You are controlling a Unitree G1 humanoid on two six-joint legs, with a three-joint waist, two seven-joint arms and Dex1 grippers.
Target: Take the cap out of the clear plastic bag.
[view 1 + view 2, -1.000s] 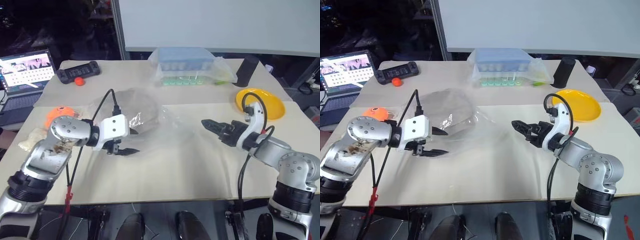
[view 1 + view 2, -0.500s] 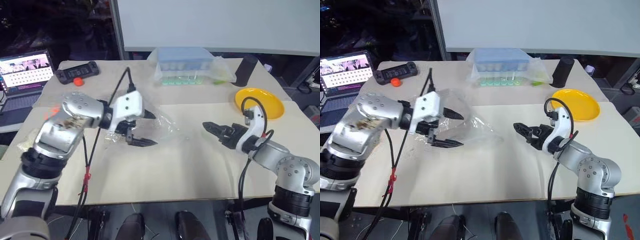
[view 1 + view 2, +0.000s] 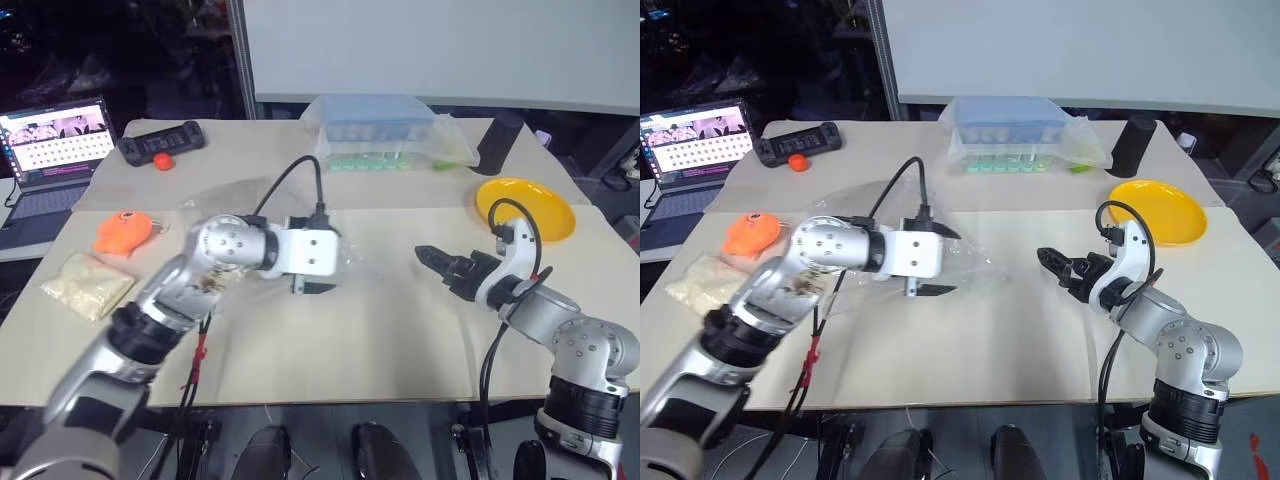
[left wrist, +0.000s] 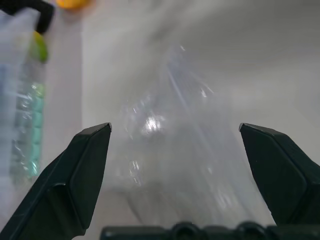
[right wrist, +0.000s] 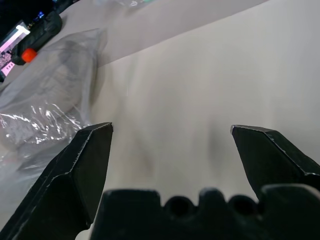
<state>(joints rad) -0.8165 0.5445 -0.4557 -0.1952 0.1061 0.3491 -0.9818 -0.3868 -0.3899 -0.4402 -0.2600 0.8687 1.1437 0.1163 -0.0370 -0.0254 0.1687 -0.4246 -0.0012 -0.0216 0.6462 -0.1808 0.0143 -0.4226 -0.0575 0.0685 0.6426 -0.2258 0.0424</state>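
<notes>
A: Entry, nearest first. The right gripper [image 3: 1058, 265] hung low over bare table [image 3: 1020, 330], fingers spread wide and empty. It pointed across toward the robot's left, at the bag.

B: And the left gripper [image 3: 936, 262]?

A: Also splayed, holding nothing. It sat over the middle of the clear plastic bag [image 3: 975, 262], one finger above the film and one below it in the head view. I could not tell whether either touched the plastic.

B: What did its wrist camera give?

A: Crinkled film between and just beyond the spread fingers [image 4: 75, 175], narrowing to a tip farther out. No tan fabric was readable there.

B: So where was the cap?

A: The cap [image 5: 67, 75] showed as a dim rounded mass inside the bag, in the right wrist view. It lay at the bag's end on the robot's left, toward the game controller [image 3: 795, 143]. In the head views the left arm covered that part.

B: The relation that matters, then?

A: The bag's long axis ran left to right across the table, the thin end reaching toward the right gripper. The cap lay on the left arm's side, well apart from the right gripper. My judgement: the left gripper was much the nearer to the cap, the right nearer the bag's free end.
</notes>
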